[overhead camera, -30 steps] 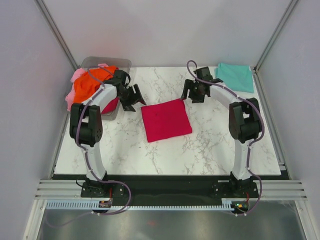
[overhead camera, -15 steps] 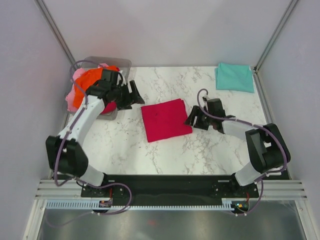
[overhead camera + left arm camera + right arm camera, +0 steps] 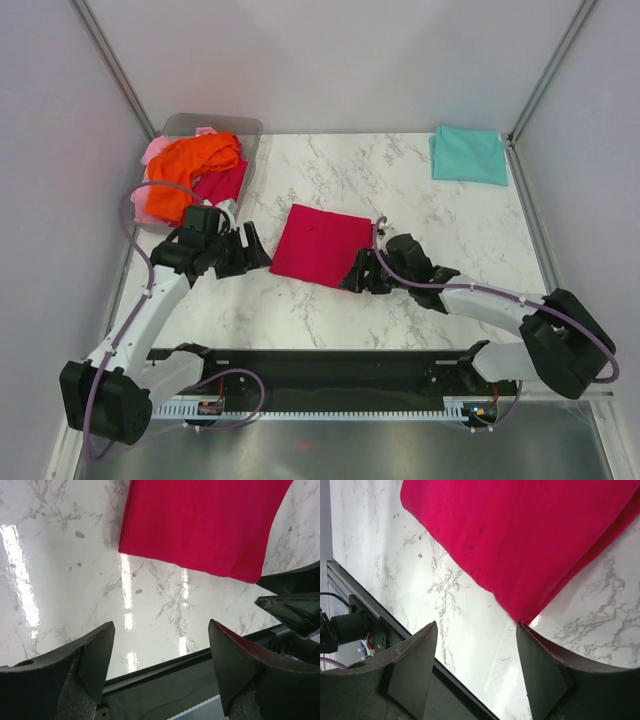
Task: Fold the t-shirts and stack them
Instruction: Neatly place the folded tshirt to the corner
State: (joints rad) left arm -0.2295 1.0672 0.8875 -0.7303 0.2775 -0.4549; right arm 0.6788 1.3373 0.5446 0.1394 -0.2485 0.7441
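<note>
**Top view.** The crimson shirt (image 3: 322, 245) lies folded to a rough square in the middle of the table (image 3: 440, 215), askew to its edges. The left gripper (image 3: 250, 250) is raised just off the shirt's left edge, and the right gripper (image 3: 358, 277) is at its near right corner. This flanking probably sets up a final fold or a lift. The teal shirt (image 3: 468, 155), folded in the far right corner, looks like the base of the stack. The orange shirt (image 3: 195, 165) and the pink shirt (image 3: 150, 155) are heaped over the bin (image 3: 215, 125) and not yet folded. What lies under them is hidden. From here the jaw gaps are hard to read.

**Left wrist.** The left gripper (image 3: 160, 660) is spread wide and empty, with only bare marble between its fingers (image 3: 97, 655). The crimson shirt (image 3: 205, 525) lies ahead of the tips and is cut off at the top of the frame.

**Right wrist.** The right gripper (image 3: 477, 655) also gapes and holds nothing. A corner of the crimson shirt (image 3: 520, 540) reaches one of its fingers (image 3: 540, 665), but I cannot tell whether they touch.
</note>
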